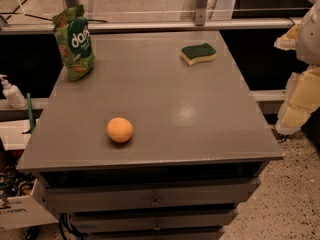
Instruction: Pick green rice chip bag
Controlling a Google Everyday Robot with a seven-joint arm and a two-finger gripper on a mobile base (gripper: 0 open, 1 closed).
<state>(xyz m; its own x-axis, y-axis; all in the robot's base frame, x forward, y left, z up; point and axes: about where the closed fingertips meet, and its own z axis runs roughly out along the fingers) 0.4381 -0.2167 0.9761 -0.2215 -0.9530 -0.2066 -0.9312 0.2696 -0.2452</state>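
The green rice chip bag (75,43) stands upright at the far left corner of the grey table (200,114). It is a crinkly light-green pouch with a dark green oval logo and white lettering. My gripper (295,109) is a pale yellowish-white shape at the right edge of the view, beyond the table's right side and partly cut off. It is far from the bag and holds nothing that I can see.
An orange ball (120,129) lies near the front left of the table. A yellow sponge with a dark green top (198,53) lies at the far right. A white pump bottle (12,92) stands left of the table. Drawers (155,200) run below the tabletop.
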